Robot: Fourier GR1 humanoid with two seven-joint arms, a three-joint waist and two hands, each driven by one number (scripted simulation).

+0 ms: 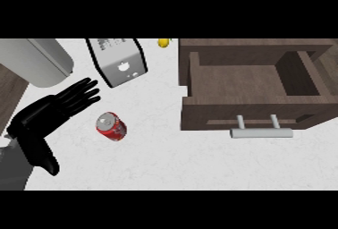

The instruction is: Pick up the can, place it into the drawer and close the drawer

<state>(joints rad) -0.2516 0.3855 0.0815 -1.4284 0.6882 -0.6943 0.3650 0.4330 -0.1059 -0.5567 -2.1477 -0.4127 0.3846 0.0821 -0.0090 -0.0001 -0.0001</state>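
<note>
A red can [111,126] with a silver top lies on the white counter, left of the middle. My left hand [49,114] is just to its left, fingers straight and spread toward the upper right, thumb pointing down; it does not touch the can. The dark wooden drawer [251,109] stands pulled open at the right, its inside bare, with a silver bar handle [260,132] on its front. My right hand does not show.
A silver toaster [119,60] stands behind the can. A grey rounded appliance [43,62] sits at the upper left. A small yellow object [163,42] peeks out at the top beside the drawer cabinet.
</note>
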